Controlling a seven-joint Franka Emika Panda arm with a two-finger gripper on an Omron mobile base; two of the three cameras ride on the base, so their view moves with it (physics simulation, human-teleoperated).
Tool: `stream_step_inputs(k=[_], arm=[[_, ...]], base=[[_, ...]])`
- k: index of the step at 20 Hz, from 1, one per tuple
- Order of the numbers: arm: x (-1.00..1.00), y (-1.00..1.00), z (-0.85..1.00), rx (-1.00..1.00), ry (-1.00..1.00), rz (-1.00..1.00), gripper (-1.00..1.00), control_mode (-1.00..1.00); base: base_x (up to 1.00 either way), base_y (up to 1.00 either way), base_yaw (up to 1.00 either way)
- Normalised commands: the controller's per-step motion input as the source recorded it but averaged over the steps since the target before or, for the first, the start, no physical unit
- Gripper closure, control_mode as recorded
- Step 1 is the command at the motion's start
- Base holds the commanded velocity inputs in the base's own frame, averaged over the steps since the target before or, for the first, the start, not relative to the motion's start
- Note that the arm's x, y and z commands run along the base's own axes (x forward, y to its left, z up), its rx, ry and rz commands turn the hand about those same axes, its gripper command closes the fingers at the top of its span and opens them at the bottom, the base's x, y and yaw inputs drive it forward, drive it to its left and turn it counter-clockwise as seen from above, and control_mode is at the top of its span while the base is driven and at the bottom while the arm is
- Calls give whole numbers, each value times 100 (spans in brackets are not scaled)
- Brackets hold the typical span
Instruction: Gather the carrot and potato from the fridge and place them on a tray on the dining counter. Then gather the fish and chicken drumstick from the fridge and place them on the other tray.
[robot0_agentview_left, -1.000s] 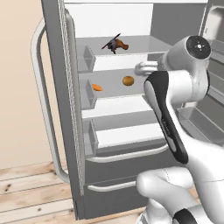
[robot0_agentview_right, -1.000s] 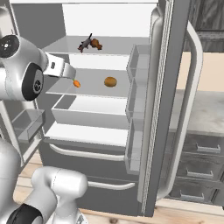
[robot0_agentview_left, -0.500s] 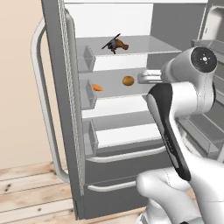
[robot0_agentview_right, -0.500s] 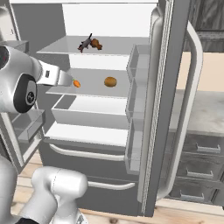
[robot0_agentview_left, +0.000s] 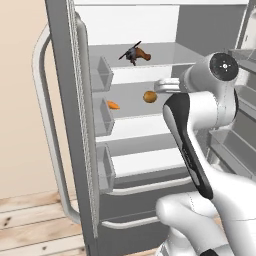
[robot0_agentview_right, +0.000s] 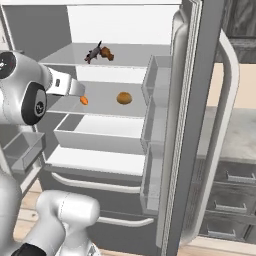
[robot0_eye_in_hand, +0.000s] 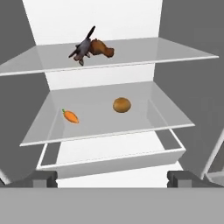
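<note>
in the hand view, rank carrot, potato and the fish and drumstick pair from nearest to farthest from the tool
1. carrot: middle shelf, left; roughly as near the open tool as the potato.
2. potato: same shelf, further right, slightly deeper; too close to call with the carrot.
3. fish and chicken drumstick: touching on the upper shelf, plainly farthest.

We see clear, glassy shelves (robot0_eye_in_hand: 131, 131) inside a smooth matt grey fridge (robot0_agentview_left: 65, 125). The floor (robot0_agentview_left: 30, 220) looks like pale planked wood, and the potato (robot0_eye_in_hand: 122, 105) has a dull brown skin.
</note>
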Motion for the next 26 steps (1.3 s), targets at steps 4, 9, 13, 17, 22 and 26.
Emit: stream_step_inputs(k=[4, 9, 13, 17, 22, 26], arm=[[0, 0, 0, 0, 0, 0, -100, 100], [0, 0, 0, 0, 0, 0, -100, 100], [0, 0, 0, 0, 0, 0, -100, 100], [0, 0, 0, 0, 0, 0, -100, 100], [-15, -11, -29, 0, 0, -2, -100, -100], [-23, -20, -67, 0, 5, -3, -100, -100]], base=[[43, 2, 0], [49, 0, 0], [52, 0, 0], [39, 0, 0], [2, 0, 0], [0, 0, 0]])
